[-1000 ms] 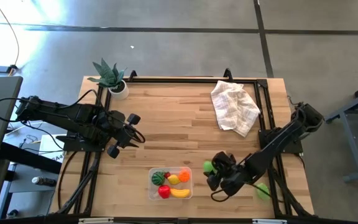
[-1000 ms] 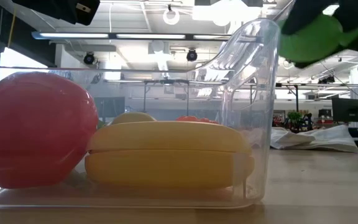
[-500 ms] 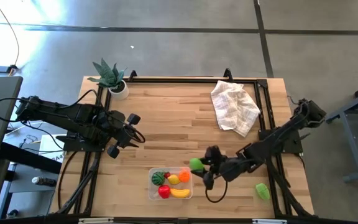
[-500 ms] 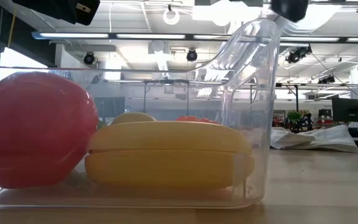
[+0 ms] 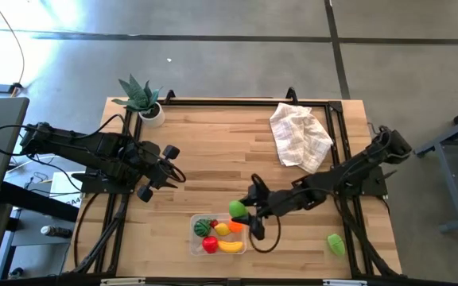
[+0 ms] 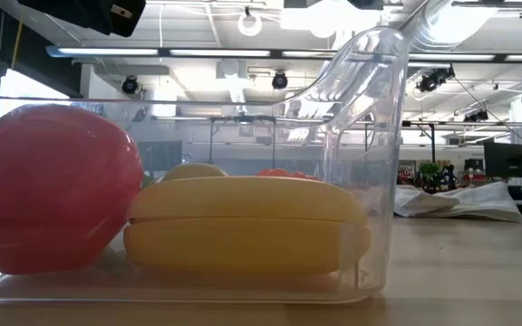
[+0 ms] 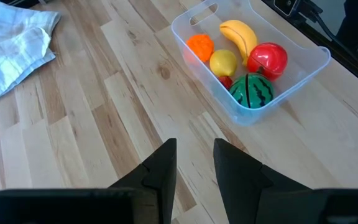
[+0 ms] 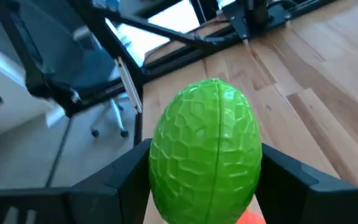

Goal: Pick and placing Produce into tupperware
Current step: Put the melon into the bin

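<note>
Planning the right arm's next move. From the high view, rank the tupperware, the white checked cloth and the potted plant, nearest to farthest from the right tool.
1. tupperware, just beside the right tool, front edge.
2. white checked cloth, back right.
3. potted plant, back-left corner.

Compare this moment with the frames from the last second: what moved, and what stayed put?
The right gripper, shut on the round green produce, carried it leftward across the table to the tupperware's right edge. Unchanged: the left gripper waiting at the table's left, the produce already in the tupperware, the second green piece near the right edge, and the cloth.
</note>
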`<move>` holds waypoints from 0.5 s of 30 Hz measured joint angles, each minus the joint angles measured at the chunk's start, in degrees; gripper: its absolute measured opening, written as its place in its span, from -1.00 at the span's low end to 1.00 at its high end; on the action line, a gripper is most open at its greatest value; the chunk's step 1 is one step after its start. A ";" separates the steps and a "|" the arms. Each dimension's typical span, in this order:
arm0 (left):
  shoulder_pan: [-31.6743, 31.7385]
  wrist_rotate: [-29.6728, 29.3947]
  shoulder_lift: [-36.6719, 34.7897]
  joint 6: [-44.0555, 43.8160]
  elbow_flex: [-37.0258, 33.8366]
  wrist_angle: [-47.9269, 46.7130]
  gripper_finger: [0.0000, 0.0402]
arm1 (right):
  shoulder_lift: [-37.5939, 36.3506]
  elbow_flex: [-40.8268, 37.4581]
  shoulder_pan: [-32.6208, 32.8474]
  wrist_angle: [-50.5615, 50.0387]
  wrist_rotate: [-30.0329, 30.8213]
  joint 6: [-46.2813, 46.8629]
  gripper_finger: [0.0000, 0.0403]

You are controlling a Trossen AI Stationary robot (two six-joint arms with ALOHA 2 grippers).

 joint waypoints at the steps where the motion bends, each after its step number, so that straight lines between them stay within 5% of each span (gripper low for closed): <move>1: -0.01 0.00 0.00 -0.01 0.00 0.00 -0.53 | 0.89 1.64 -0.24 -1.77 -0.49 -1.08 0.09; 15: -0.02 0.00 0.00 -0.01 0.00 0.02 -0.53 | 22.93 26.86 -1.00 -27.59 -9.52 -7.34 0.09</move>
